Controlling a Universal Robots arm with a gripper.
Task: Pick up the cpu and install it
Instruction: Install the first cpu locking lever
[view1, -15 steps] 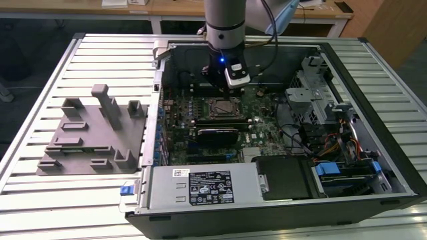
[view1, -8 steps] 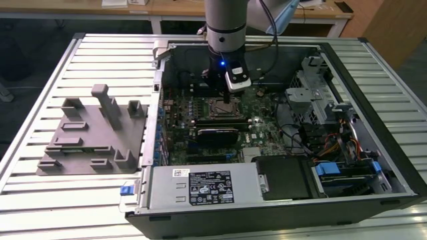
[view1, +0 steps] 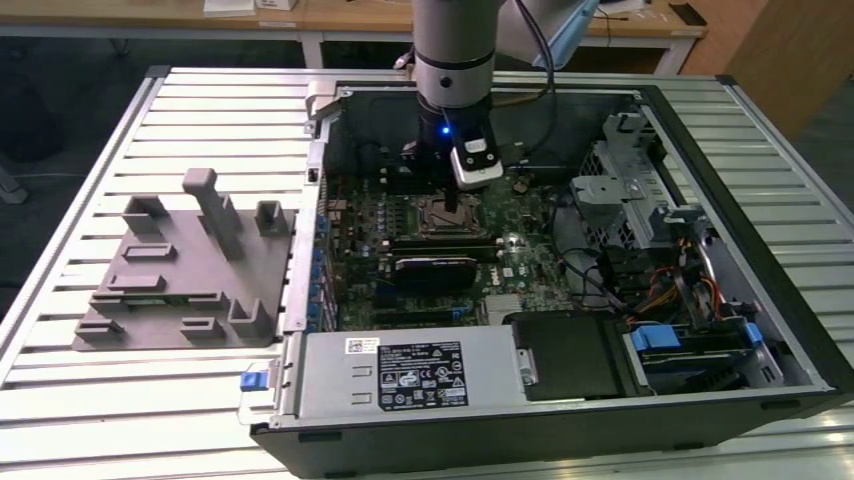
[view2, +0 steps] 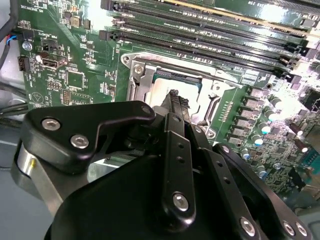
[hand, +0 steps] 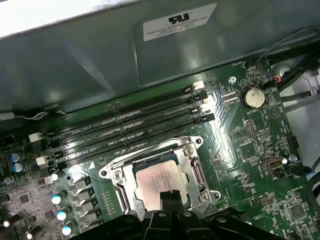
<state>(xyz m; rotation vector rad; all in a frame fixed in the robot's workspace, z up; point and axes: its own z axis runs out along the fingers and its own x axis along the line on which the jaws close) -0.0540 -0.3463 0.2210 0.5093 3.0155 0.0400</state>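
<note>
End effector (hand: 170, 197) over the socket
Closed fingertips touch the silvery-white square cpu (hand: 159, 180) seated in the metal-framed socket (hand: 155, 175).

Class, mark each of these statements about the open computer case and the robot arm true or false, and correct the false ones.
1. The cpu lies inside the socket frame on the motherboard. True.
2. The gripper hangs over the grey fixture outside the case. False: it is down inside the case, at the socket; the fixture sits apart, on the exterior view's left.
3. The memory slots beside the socket are filled with modules. False: they look empty.
4. A round coin battery sits on the motherboard. True.
5. The case lies closed. False: the case is open, its inside showing.
</note>
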